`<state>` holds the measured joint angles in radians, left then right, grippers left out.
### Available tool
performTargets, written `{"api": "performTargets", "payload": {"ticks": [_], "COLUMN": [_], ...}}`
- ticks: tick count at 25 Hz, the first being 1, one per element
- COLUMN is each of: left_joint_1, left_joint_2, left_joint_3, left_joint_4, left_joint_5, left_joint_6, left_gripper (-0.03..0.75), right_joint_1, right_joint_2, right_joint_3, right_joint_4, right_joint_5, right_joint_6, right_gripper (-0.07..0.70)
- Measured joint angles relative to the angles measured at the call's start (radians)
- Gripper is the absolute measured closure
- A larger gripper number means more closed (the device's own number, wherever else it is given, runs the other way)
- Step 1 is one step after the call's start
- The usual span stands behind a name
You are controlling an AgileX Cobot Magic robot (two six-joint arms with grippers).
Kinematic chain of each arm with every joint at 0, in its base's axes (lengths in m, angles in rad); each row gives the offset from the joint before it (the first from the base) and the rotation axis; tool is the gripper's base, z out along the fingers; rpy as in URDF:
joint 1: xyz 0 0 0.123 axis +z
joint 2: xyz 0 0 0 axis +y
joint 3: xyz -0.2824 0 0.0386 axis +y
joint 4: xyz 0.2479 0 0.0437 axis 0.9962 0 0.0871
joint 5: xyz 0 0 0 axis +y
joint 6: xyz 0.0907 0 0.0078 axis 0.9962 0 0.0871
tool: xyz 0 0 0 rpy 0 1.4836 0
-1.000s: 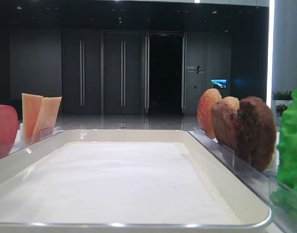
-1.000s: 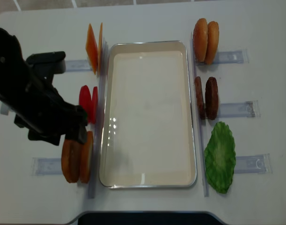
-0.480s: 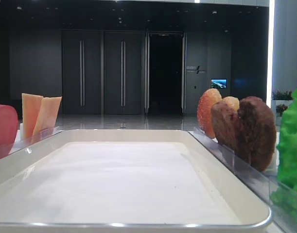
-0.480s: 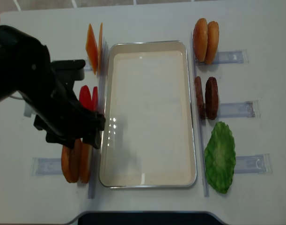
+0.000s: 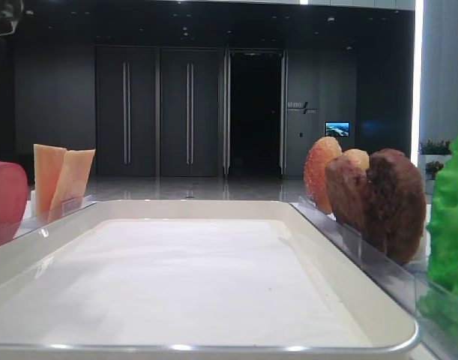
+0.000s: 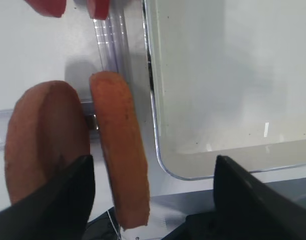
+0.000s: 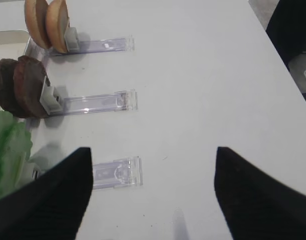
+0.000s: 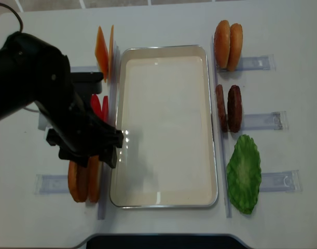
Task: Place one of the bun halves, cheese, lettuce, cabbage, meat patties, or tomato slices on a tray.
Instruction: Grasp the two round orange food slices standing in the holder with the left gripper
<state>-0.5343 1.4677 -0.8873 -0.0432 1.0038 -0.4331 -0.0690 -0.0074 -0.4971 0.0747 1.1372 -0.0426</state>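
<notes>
The cream-white rectangular tray [image 8: 166,124] lies bare inside; upright golden-brown bun halves [image 6: 120,150] crowd its right rim.

White counter [image 8: 283,218] carries clear plastic holders [image 7: 100,103] laid flat in rows on both sides, each with a small grey clip [image 7: 51,98] at its inner end. Behind the counter, the low front view shows a dark hall: tall dark double doors [image 5: 157,112] with long vertical handles, an open dark doorway [image 5: 255,112] just beside them, a small lit screen [image 5: 336,129] on the wall to the right, and a bright vertical light strip [image 5: 417,82] at far right. The glossy floor [image 5: 191,187] reflects the doors.
</notes>
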Motion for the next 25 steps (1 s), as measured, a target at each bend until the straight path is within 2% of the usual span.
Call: {"api": "performTargets", "payload": {"ticks": [12,17,25], "left_joint_1": [0.0,0.0,0.0], "left_joint_2": [0.064,0.073,0.073], "left_joint_3": [-0.001,-0.002,-0.002], "left_joint_4": [0.016,0.024,0.043], "left_joint_5": [0.007,0.023,0.051], "left_joint_6": [-0.001,-0.001,0.0], "left_gripper": [0.169,0.27,0.489], "right_joint_1": [0.0,0.0,0.0], "right_joint_2": [0.0,0.0,0.0], "right_joint_3": [0.0,0.0,0.0], "right_joint_4": [0.0,0.0,0.0], "right_joint_5": [0.0,0.0,0.0], "right_joint_6": [0.0,0.0,0.0], "right_gripper": [0.118,0.118,0.118]}}
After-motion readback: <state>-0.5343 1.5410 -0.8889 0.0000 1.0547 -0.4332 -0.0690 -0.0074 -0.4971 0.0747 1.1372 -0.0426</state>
